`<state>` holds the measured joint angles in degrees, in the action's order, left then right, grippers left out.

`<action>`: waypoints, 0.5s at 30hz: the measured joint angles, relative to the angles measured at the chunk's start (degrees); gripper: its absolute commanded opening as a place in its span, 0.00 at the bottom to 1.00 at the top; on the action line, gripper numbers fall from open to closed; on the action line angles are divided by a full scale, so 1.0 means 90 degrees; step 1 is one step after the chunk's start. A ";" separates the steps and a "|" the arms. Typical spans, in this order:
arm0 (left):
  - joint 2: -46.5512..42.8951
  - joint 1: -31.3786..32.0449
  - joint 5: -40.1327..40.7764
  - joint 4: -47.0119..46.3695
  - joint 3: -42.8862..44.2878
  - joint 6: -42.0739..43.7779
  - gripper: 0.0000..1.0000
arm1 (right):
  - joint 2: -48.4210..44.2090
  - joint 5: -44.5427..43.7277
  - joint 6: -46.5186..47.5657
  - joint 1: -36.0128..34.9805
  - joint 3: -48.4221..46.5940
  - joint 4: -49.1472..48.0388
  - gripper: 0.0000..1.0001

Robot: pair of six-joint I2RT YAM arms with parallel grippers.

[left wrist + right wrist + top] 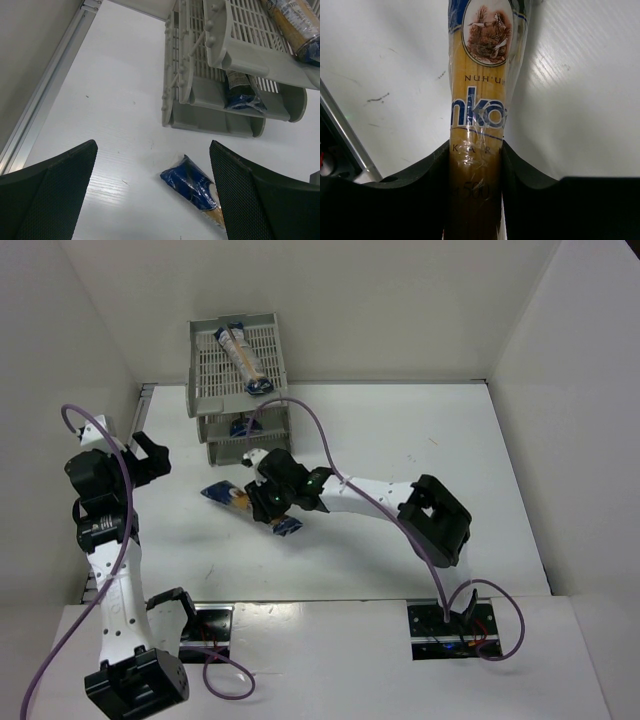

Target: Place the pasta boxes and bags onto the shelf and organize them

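The light grey three-tier shelf (212, 375) stands at the back left. One pasta bag (243, 358) lies slantwise on its top tray. A second bag's dark blue end (241, 427) pokes out of a lower tray. A third pasta bag (225, 495) lies in front of the shelf, at or just above the table. My right gripper (270, 502) is shut around its yellow middle (477, 115), below the round label. My left gripper (150, 455) is open and empty, left of that bag. In the left wrist view the gripper (152, 150) looks down on the bag's blue end (192, 182) and the shelf (215, 120).
White enclosure walls close in the left, back and right. An aluminium rail (50, 100) runs along the left wall's foot. A purple cable (320, 430) arcs over the right arm near the shelf front.
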<state>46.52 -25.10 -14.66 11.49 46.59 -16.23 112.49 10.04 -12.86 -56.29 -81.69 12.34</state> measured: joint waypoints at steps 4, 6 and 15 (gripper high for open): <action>-0.0024 0.0017 0.0007 -0.0002 0.0000 0.0000 1.00 | -0.0034 -0.0170 -0.0141 -0.0010 -0.0202 0.0046 0.00; -0.0044 0.0046 0.0017 -0.0005 0.0000 0.0000 1.00 | -0.0039 -0.0308 -0.0170 -0.0010 -0.0335 0.0104 0.00; -0.0061 0.0063 0.0032 -0.0036 0.0000 0.0000 1.00 | -0.0338 -0.1520 -0.0182 -0.0010 -0.0432 0.0143 0.00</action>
<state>45.98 -24.53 -14.37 11.16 46.59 -16.23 109.45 -3.64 -14.50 -56.38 -85.58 13.63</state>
